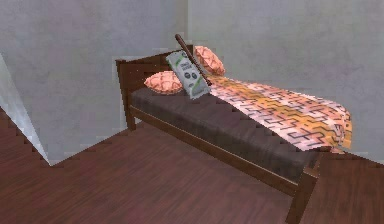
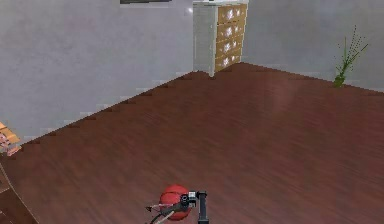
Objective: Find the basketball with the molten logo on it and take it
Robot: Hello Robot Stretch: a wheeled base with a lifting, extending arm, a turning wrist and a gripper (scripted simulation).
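A red-orange ball [image 2: 176, 199] sits low in the arm side view, just above the bottom edge. My gripper [image 2: 160, 210] is right at it, its dark body and thin fingers crossing the ball's lower part, with the white marker squares [image 2: 200, 197] to the right. Dark wooden floor lies all around the ball. I cannot tell whether the ball hangs clear of the floor or rests on it, so I cannot tell whether the gripper holds it. No logo can be made out on the ball.
A dark wooden bed [image 1: 200, 125] with an orange patterned blanket [image 1: 290, 112], pink pillows [image 1: 163, 82] and a grey patterned item [image 1: 188, 76] stands ahead against the wall. A pale chest of drawers [image 2: 229, 36] and a potted plant [image 2: 347, 60] stand far across open floor.
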